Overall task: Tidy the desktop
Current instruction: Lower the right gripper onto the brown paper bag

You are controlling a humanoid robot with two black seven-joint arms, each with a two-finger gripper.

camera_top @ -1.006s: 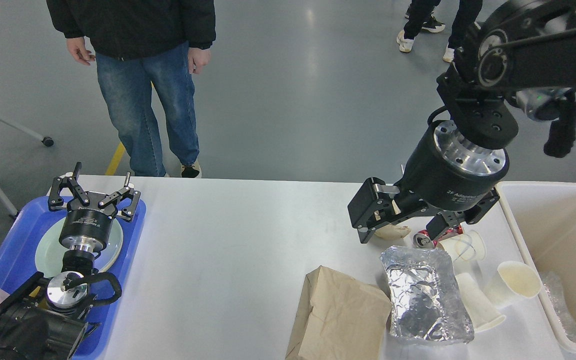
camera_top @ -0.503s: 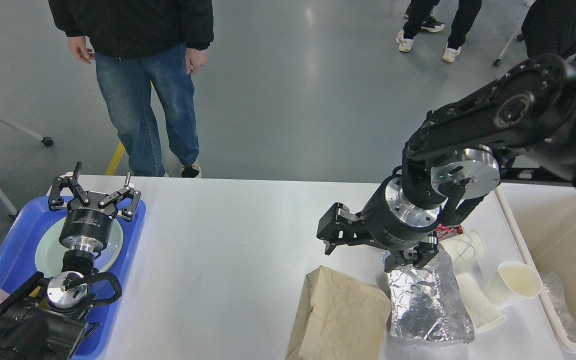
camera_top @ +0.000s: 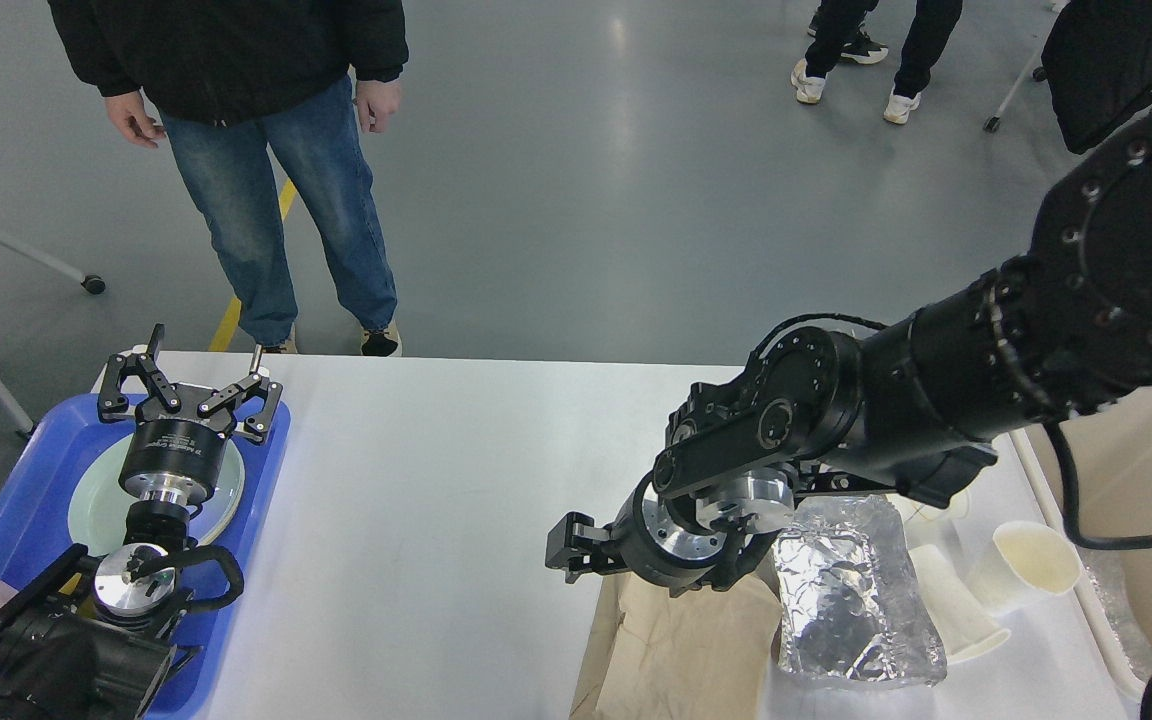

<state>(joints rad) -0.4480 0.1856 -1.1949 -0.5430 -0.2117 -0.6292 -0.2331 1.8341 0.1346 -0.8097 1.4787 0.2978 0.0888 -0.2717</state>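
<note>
A blue tray (camera_top: pixel 6 500) holds a pale plate (camera_top: pixel 96 505); a brown paper bag (camera_top: pixel 676 650) lies beside a foil container (camera_top: pixel 851 590).

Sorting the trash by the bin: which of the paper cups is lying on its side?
The paper cup beside the foil container lies flat on the desktop, mouth toward the front edge. The other cup stands nearer the bin, mouth up.
</note>
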